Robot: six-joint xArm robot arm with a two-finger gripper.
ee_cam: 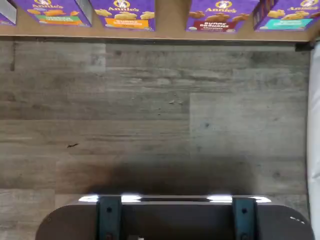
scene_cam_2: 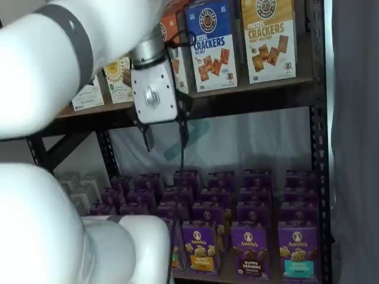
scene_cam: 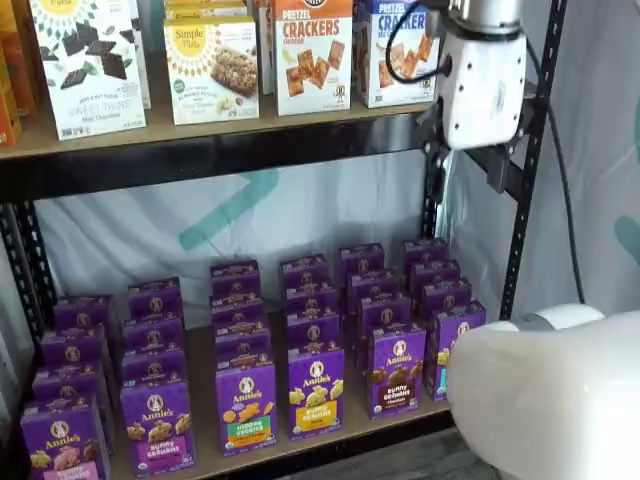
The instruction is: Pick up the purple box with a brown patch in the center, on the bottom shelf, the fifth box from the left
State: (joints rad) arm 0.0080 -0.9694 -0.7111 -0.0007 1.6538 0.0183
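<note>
Glossy cardboard purple box on the tan wood-look bottom shelf.

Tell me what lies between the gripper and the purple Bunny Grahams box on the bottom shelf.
Nothing solid: in a shelf view the gripper hangs high by the upper shelf rail, and only open air with the pale backdrop separates it from the purple box.

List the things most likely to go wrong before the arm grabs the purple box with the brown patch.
1. Wrong pick: the purple box stands in a front row of near-identical purple cartons, with the yellow-cracker box right beside it.
2. Tight spacing: the neighbours stand close, so a finger may nudge one over.
3. Long approach: the claw hangs open up by the upper shelf, far above the bottom shelf.
</note>
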